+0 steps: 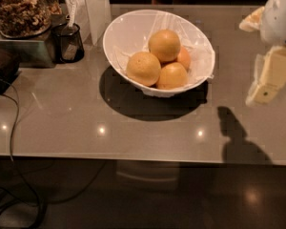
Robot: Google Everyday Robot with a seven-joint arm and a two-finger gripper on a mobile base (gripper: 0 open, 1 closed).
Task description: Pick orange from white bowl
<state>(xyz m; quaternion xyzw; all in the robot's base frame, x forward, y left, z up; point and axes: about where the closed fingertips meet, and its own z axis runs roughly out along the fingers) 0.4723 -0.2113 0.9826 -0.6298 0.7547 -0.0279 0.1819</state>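
The white bowl, lined with crinkled translucent wrap, stands at the middle back of the grey table. It holds three large yellow-orange oranges: one on top, one at the left and one at the front. A smaller, redder fruit is tucked behind them on the right. My gripper hangs at the right edge of the view, to the right of the bowl and well apart from it. Its cream fingers are spread and hold nothing. Its shadow falls on the table in front.
A small dark mesh cup stands left of the bowl, beside a glass jar of nuts on a metal stand. A white upright panel is behind them. Dark cables hang over the table's left front edge.
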